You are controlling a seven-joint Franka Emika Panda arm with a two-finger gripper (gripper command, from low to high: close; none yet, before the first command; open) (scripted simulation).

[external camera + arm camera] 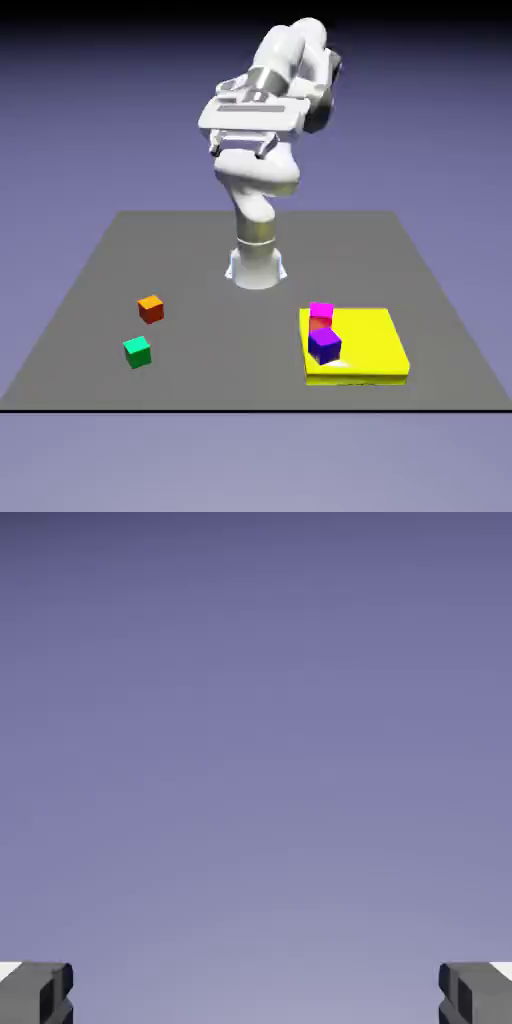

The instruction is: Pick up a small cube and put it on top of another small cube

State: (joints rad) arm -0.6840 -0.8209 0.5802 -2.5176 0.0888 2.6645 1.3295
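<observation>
Overhead, hand (240, 150): raised above the table (215, 350), fingers spread wide, nothing between them.
Green cube (138, 353): on the table, exterior view's left, near the orange cube (151, 309).
Yellow block (375, 345): exterior view's right, with the purple cube (325, 346).
</observation>
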